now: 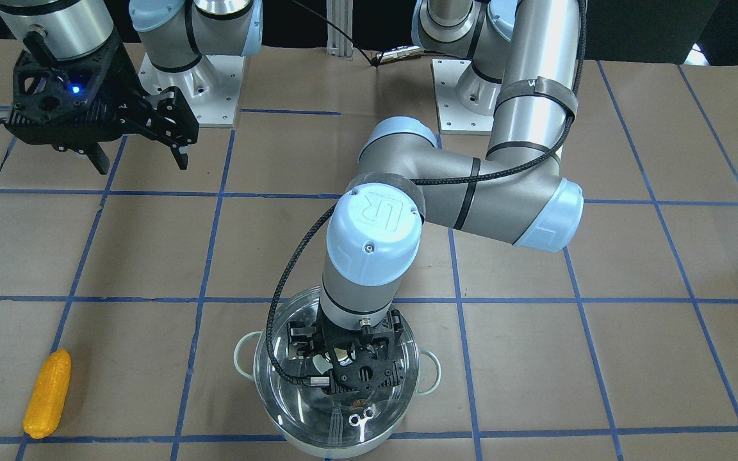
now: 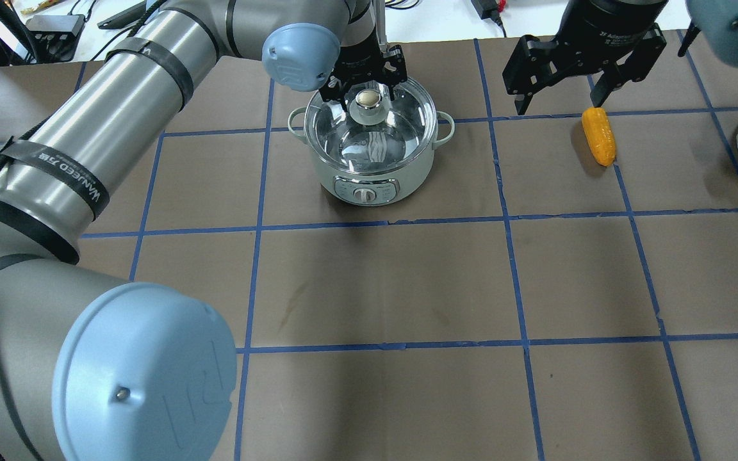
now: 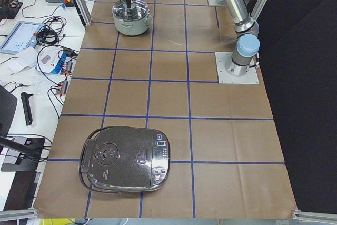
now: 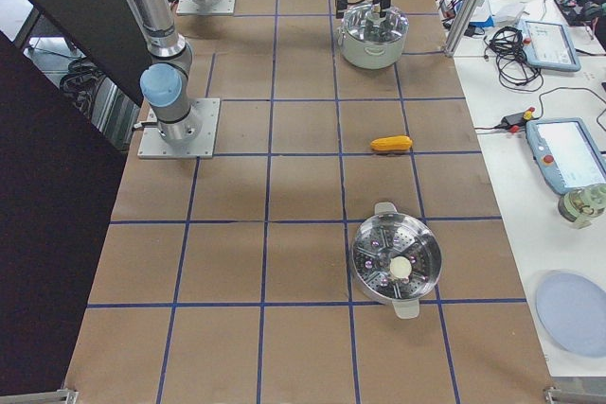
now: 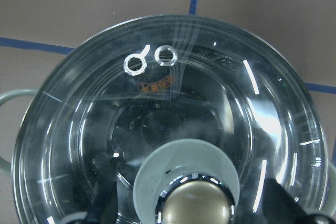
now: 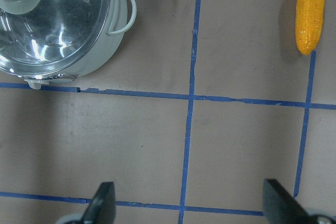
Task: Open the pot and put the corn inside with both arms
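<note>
The pot (image 2: 369,189) has a pale green body and two loop handles. It stands at the far middle of the table with its glass lid (image 2: 369,137) on. My left gripper (image 2: 368,95) is open and straddles the lid's knob (image 5: 197,203), with a finger on each side of it and a gap to the knob on both sides. The corn (image 2: 599,135) lies on the table to the right of the pot. My right gripper (image 2: 558,96) is open and empty. It hangs above the table on the near side of the corn, which shows in its wrist view (image 6: 310,14).
A steel pot with a perforated steamer insert (image 4: 393,262) stands at the table's right end. A dark rice cooker (image 3: 126,159) sits at the left end. Blue tape lines mark a grid on the brown table.
</note>
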Controlling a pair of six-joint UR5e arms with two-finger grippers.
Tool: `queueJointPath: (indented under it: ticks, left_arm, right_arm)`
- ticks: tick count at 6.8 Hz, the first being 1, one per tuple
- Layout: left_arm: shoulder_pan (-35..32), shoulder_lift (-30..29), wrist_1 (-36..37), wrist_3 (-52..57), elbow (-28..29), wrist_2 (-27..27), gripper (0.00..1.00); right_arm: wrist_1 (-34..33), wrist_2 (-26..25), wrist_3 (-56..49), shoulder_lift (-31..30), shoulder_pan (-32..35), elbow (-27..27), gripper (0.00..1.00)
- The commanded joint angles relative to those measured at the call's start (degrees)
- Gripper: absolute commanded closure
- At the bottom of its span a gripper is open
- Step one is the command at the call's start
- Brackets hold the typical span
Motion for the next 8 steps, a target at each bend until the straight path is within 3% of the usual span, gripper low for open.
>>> queueJointPath:
  ticks: [1, 3, 4, 8]
  left_arm:
    - [-0.04, 0.43, -0.11, 0.08, 0.21, -0.03, 0.88]
    - [0.39, 5.15, -4.64, 1.56, 0.38, 0.24, 0.88]
    - [1.79, 8.23, -8.68, 7.84, 0.12, 0.32, 0.88]
    - [22.14, 10.11, -10.40, 26.68, -4.95, -1.51, 0.90]
  right_arm:
    - [0.00, 0.01, -0.06, 0.00, 0.00, 0.00, 0.00]
    - [0.00, 0.01, -0.06, 0.00, 0.00, 0.00, 0.00]
    - [0.00, -0.08, -0.06, 0.00, 0.00, 0.00, 0.00]
    - [0.00, -0.08, -0.06, -0.09, 0.00, -0.26, 0.00]
